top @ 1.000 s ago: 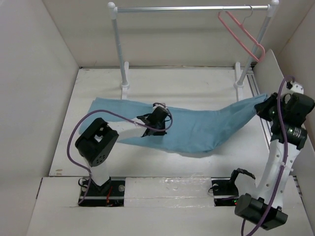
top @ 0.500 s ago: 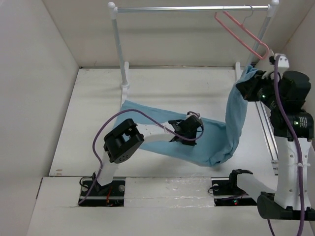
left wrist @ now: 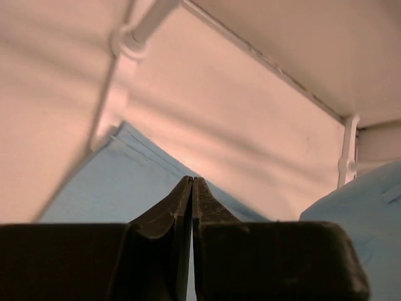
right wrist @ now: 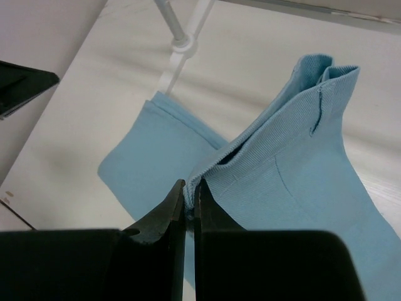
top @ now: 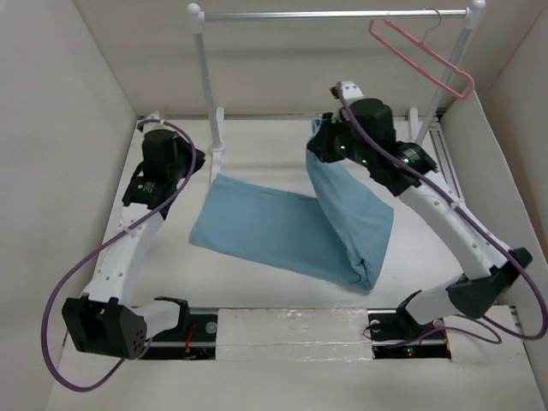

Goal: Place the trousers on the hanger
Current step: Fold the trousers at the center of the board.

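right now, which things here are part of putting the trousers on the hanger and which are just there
Part of the job: trousers, one end lifted off the table; pink hanger, hanging up top; right gripper, shut on the trousers.
Just there: garment rail that the hanger hangs from; left gripper, shut and empty.
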